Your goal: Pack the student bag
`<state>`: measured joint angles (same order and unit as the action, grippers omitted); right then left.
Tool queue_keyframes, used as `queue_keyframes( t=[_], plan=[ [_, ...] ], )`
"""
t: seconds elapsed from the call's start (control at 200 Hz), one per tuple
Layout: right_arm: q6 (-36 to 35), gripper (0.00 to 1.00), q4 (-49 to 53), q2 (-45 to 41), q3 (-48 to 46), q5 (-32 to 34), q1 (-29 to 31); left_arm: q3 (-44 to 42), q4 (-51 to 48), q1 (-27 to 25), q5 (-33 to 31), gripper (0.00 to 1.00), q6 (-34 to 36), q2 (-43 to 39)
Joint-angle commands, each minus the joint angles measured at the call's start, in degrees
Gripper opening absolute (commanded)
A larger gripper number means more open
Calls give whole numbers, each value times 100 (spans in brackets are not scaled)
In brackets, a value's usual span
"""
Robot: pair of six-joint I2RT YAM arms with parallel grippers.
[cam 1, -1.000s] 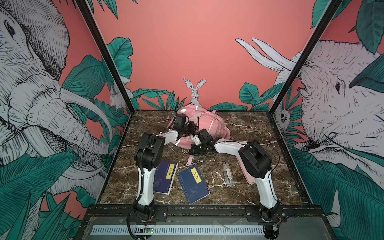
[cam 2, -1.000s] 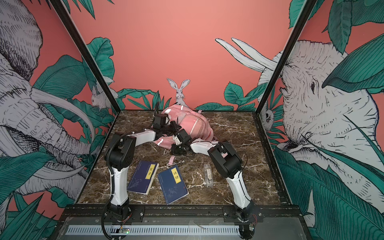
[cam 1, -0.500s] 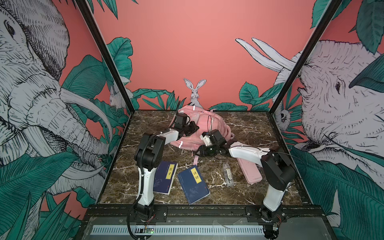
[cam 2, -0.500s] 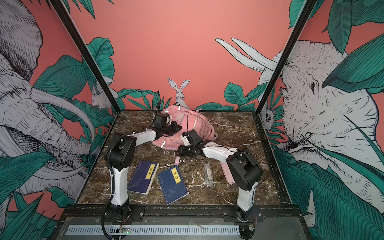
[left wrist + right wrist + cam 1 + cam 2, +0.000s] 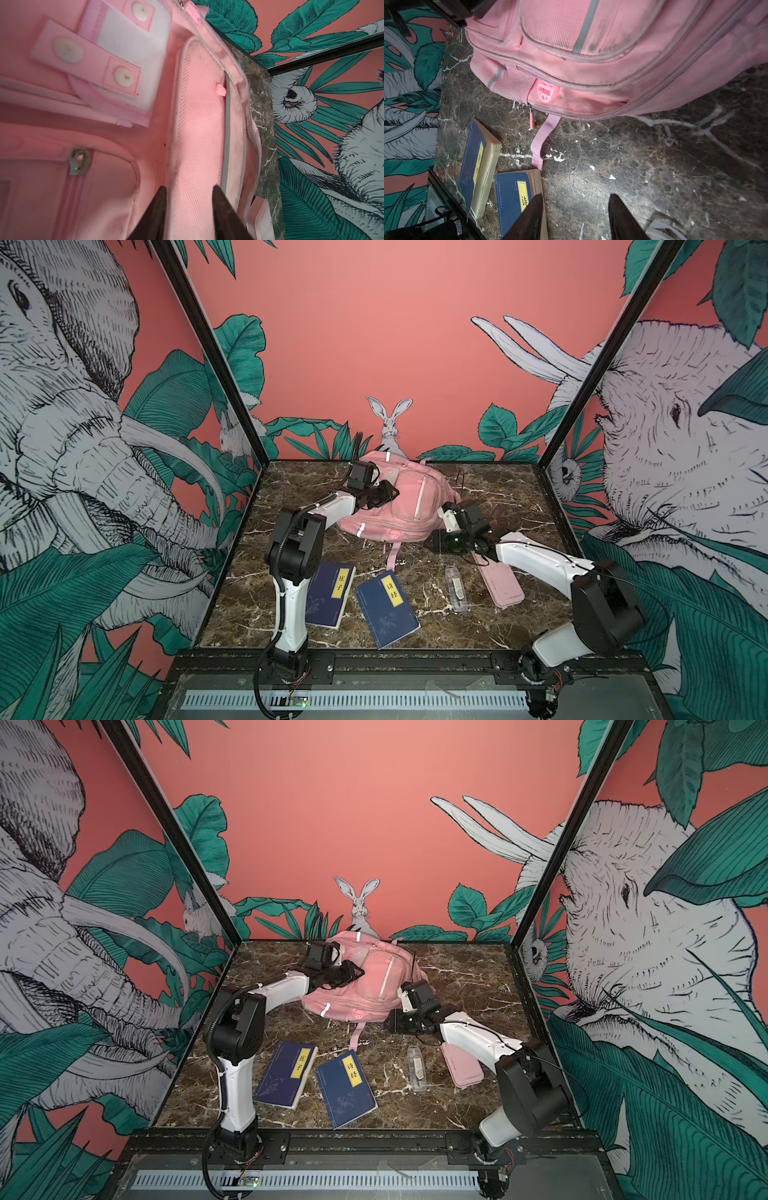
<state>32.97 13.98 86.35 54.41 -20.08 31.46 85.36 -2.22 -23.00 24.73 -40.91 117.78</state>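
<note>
Now the student bag is lying back-centre on the table; left gripper, jaws apart, is hovering over it, while right gripper is gaping empty just beside it.

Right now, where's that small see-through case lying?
In both top views the see-through case lies on the marble table right of centre, between the right-hand blue book and the flat pink pencil case, in front of the student bag.
</note>
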Motion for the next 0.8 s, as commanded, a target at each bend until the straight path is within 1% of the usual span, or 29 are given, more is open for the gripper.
queue_keyframes(
  t=[0.0,0.09,0.21,0.28,0.375,0.425,0.465,0.55,0.62,0.68,0.73,0.795],
  plan=[
    [-93,53,182,-191,-122,132,-9,113,-412,-11,-183,50,338,-535],
    [-58,55,168,-280,-212,109,-9,79,-608,-11,-287,61,442,-683],
    [63,56,36,-480,-421,169,-9,9,-1003,-11,-328,69,623,-927],
    [154,59,-111,-644,-587,227,16,-60,-1332,-9,-339,72,794,-1120],
    [242,65,-304,-855,-831,317,47,-319,-1682,-10,-379,74,980,-1509],
    [289,68,-332,-961,-921,480,87,-496,-1868,-11,-381,75,1058,-1741],
    [258,73,-391,-1079,-980,644,207,-672,-2003,-15,-380,75,1110,-1943],
    [92,84,-154,-1235,-891,1415,653,-1092,-2257,-62,-455,75,1256,-2412],
    [81,92,-25,-1189,-810,1705,880,-1452,-2459,-118,-592,75,1356,-2820],
    [160,98,-173,-1149,-910,1752,932,-1749,-2667,-197,-887,75,1399,-3193],
    [227,98,-231,-1113,-975,1842,941,-2060,-2670,-285,-1058,75,1349,-3495],
    [260,98,-255,-1103,-1035,1957,955,-2378,-2756,-325,-1086,75,1212,-3823]
  ],
)
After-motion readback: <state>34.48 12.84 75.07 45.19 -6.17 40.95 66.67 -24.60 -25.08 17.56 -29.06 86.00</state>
